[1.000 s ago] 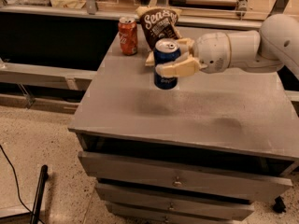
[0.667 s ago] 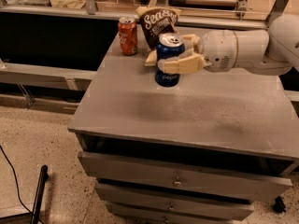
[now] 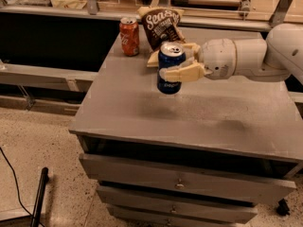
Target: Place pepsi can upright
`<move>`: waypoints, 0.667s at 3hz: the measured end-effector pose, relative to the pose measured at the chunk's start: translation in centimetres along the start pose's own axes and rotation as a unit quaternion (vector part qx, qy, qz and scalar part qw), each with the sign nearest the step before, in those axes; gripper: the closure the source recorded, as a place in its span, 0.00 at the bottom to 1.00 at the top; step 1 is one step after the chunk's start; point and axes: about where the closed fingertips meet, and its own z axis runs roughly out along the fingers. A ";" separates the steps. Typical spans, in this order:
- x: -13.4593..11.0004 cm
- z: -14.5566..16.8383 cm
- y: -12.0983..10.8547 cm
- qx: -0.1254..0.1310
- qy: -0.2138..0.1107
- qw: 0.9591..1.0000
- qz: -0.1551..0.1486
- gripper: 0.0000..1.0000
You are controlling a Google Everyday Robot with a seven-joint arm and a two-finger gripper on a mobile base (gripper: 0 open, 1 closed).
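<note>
Camera view of a grey desk (image 3: 208, 115) with stacked drawers (image 3: 180, 181) on its front, standing on a speckled floor (image 3: 33, 141). The robot's white arm (image 3: 246, 56) reaches in from the right edge of the view, over the rear half of the desk top. Its claw (image 3: 164, 66) is pinching the pepsi can (image 3: 170, 83) from the side: one pale finger (image 3: 184, 73) crosses the front of the blue body at mid-height, and the other finger passes behind the can. The pepsi can is upright, its silver top rim facing up and its logo partly covered by the front finger. Its base appears to hang just clear of the desk surface, with a faint shadow (image 3: 161, 109) on the grey top below it. At the rear of the desk, to the can's left and well apart from it, a red-orange soda can (image 3: 129, 36) stands upright. A dark snack bag (image 3: 161, 26) with white lettering stands just beside the soda can, behind the pepsi can. At lower left, a thin black cable (image 3: 12, 174) and a black rod (image 3: 40, 195) lie on the floor.
</note>
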 end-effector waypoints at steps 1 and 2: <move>2.2 -0.3 -0.2 0.007 0.005 1.000 0.017 0.82; 3.4 -0.6 -0.3 0.013 0.013 0.999 0.027 0.59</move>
